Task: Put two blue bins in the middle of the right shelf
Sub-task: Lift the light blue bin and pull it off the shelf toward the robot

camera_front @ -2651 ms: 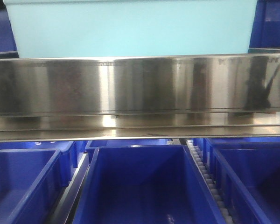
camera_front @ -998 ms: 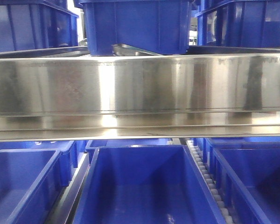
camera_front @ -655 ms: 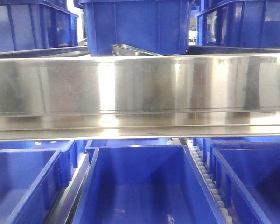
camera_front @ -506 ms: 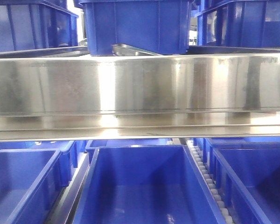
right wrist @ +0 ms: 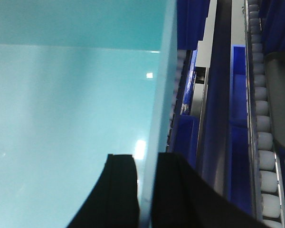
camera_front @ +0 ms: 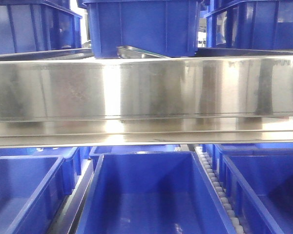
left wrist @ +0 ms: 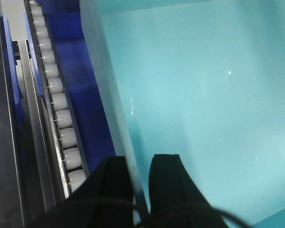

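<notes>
The pale sky-blue bin [left wrist: 204, 95] is showing its smooth, plain, glossy inside in both wrist views [right wrist: 61, 118]. One thin side wall is passing between the jaws of the left gripper [left wrist: 141, 164], which are pinching it. Another is sitting pinched in the right gripper [right wrist: 146, 164]. Whether a second bin is nesting with it cannot be told.

pale-blue bin [left wrist: 204, 95] — ends cropped | left tool [left wrist: 140, 160], right tool [right wrist: 147, 157] — bases cropped

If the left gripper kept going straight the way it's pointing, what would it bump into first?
Probably the pale blue bin itself: the left gripper straddles its side wall, so the inner finger would likely meet the bin's floor first. Depth is hard to judge.
</notes>
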